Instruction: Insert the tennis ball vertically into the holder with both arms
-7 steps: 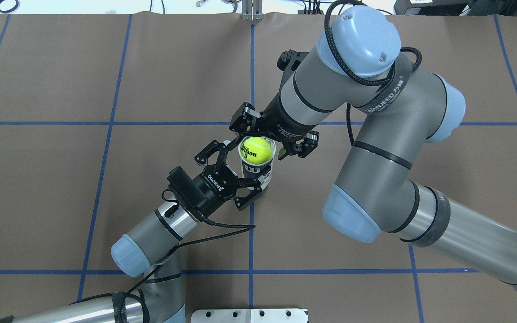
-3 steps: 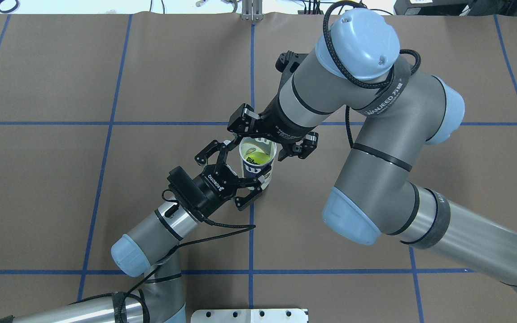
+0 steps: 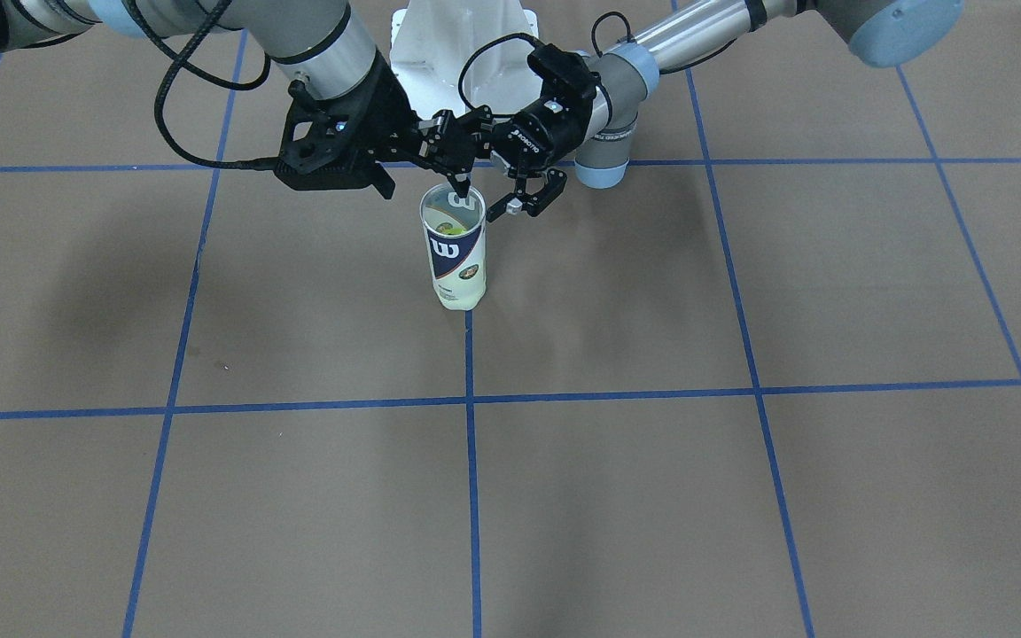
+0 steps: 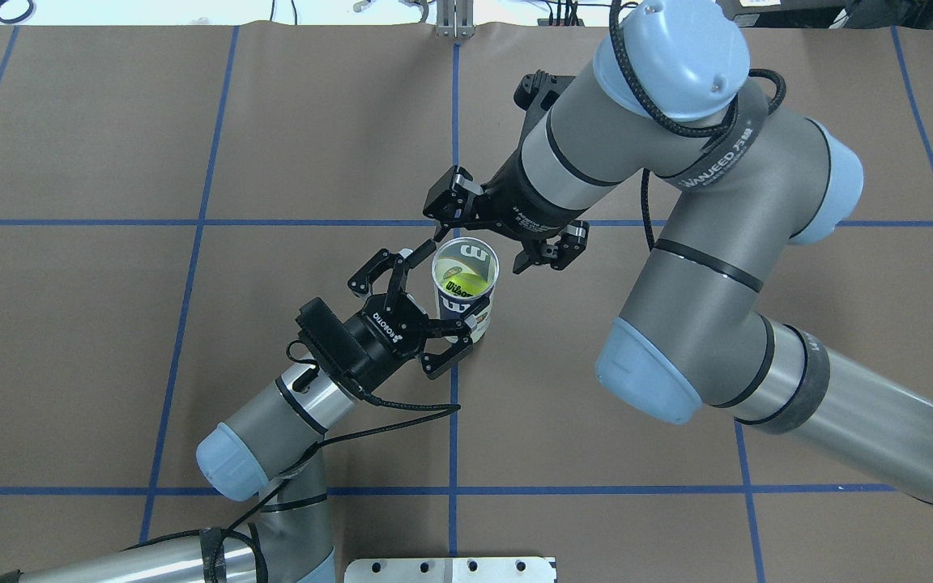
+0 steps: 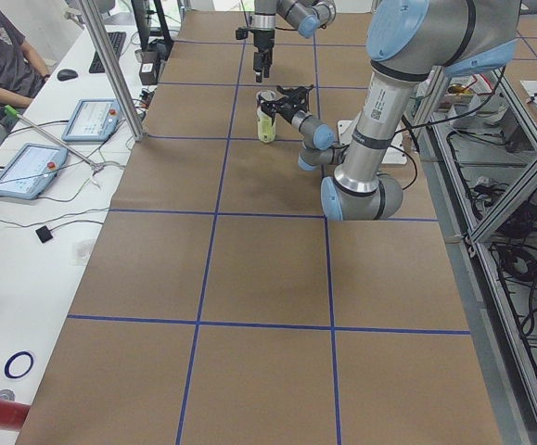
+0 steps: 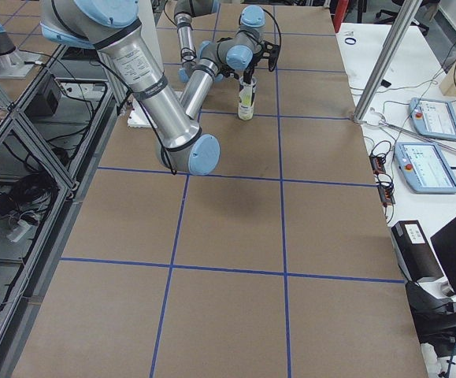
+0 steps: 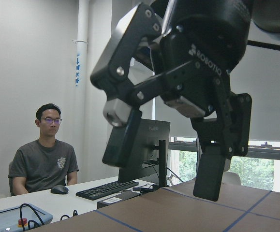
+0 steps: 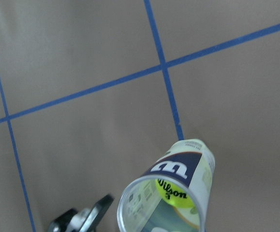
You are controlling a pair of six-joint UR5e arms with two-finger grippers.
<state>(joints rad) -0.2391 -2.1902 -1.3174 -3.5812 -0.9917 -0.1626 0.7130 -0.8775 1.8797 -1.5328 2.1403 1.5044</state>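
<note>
Tennis ball [image 4: 463, 284] is down inside the holder [image 3: 455, 252], well below the rim; how deep is hard to tell. The holder stands upright on the centre tape line, roughly midway between the left and right table edges, mouth open and uncapped. The right gripper [image 4: 479, 249] hangs just over the far side of the rim, jaws spread, nothing in them. The left gripper [image 4: 438, 301] comes in from the robot-side edge, jaws wide, one finger on either side of the can's upper part; it looks like there is a gap, but I can't tell whether a pad touches. It grips nothing. Judgement: the ball is in and what's left is clearing out. Right should go straight up so a fingertip doesn't catch the rim. Left should back off along its own axis with jaws kept wide, since a tall light can tips on a sideways nudge. The tabletop [image 4: 110, 364] is brown matte sheet with a blue tape grid [image 4: 191, 223]. White pedestal base [image 3: 462, 44] at the robot-side edge. Beyond the operators' edge are a desk with teach pendants [image 5: 27, 167] and a seated person [image 7: 43, 159].
</note>
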